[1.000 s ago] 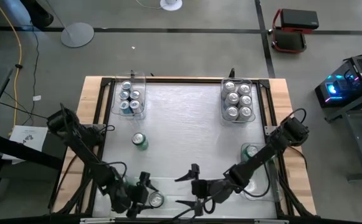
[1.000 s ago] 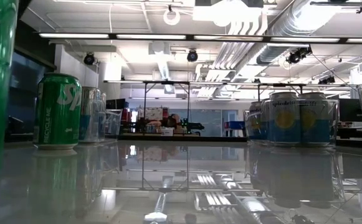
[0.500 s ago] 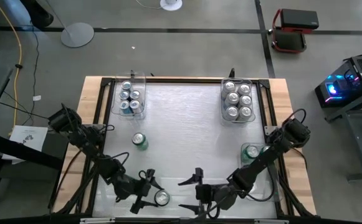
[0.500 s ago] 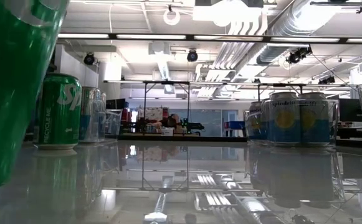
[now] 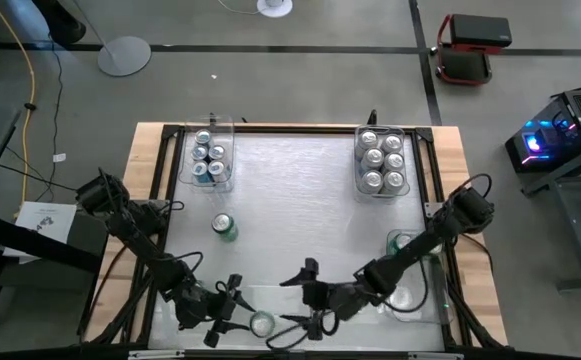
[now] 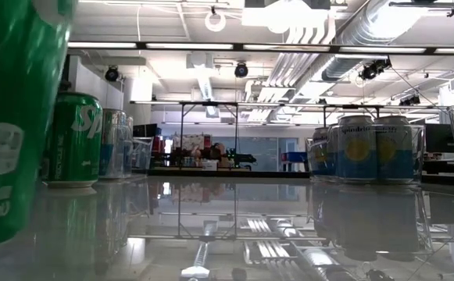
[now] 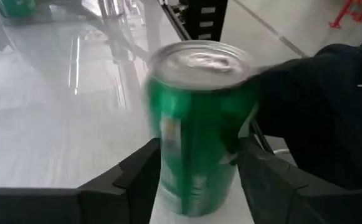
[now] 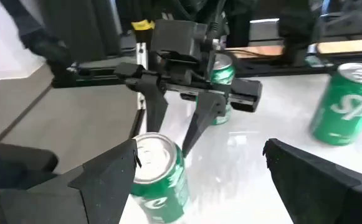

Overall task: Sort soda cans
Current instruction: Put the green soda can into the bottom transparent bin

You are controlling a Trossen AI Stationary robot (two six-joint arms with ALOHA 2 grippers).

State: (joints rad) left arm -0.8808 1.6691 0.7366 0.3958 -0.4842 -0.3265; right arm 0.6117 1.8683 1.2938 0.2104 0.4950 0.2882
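A green soda can (image 7: 196, 124) with a silver top sits near the table's front edge (image 5: 261, 323), between the fingers of my left gripper (image 5: 236, 310), which is closing on it. In the low view this can (image 6: 16, 117) leans. My right gripper (image 5: 305, 300) stands open just right of it, facing it (image 8: 212, 186), with nothing between its fingers. Another green can (image 5: 224, 227) stands upright on its base at mid-left (image 6: 72, 140). A further green can (image 8: 223, 71) shows behind my left gripper. My left gripper is closing on the green can's upper side wall with its two fingers (image 7: 137, 177), one on each side. The fingers come from the table's left, slanting a little downward. The can is tilted; its base shows between the fingers.
A clear bin (image 5: 210, 155) at the far left holds several cans. One at the far right (image 5: 381, 160) holds several silver-topped cans with blue and yellow sides (image 6: 367, 148). A third bin (image 5: 410, 285) at the near right holds a green can (image 5: 402, 243).
My left gripper has turned a little, and its fingers are drawing together onto the green can near the front edge. That can stood upright a second ago; it has slid slightly toward the table's right and now leans.
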